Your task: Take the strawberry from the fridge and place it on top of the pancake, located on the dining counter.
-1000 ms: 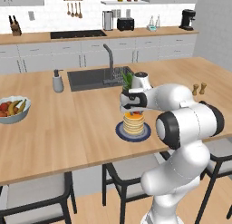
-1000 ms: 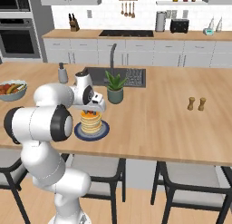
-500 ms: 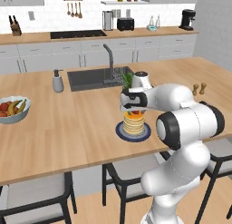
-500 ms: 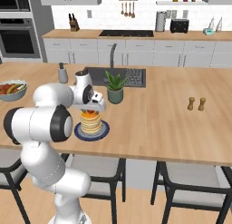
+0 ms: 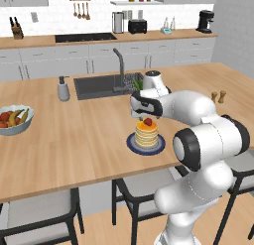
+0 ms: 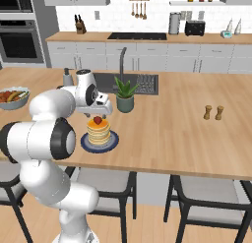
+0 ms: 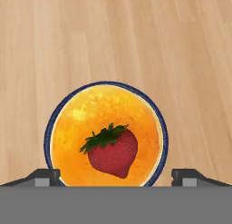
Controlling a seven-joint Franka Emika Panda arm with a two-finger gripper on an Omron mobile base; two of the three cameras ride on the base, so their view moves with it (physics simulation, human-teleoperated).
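Note:
The strawberry [image 7: 113,150] lies on top of the pancake [image 7: 86,119], a tan stack on a dark round plate [image 7: 47,132] near the front of the dining counter [image 5: 74,140]. My gripper [image 7: 115,175] hangs straight above it, open, its fingertips [image 7: 43,175] spread wider than the berry and touching nothing. From the left base, the strawberry [image 5: 148,122] caps the pancake [image 5: 147,135] just below the gripper [image 5: 145,115]. The right base view shows the same: strawberry [image 6: 97,120], pancake [image 6: 99,134], gripper [image 6: 98,111]. The fridge is out of view.
A sink [image 5: 99,85] with a dark faucet [image 5: 120,65] and a potted plant [image 6: 124,92] stand just behind the plate. A fruit bowl [image 5: 12,120] sits far left, a soap dispenser [image 5: 63,89] by the sink, two shakers [image 6: 213,112] to the right. Stools line the front edge.
The jaws have spread from nearly shut to wide apart, letting go of the strawberry, which now rests on the pancake. The arm has risen clear of the berry.

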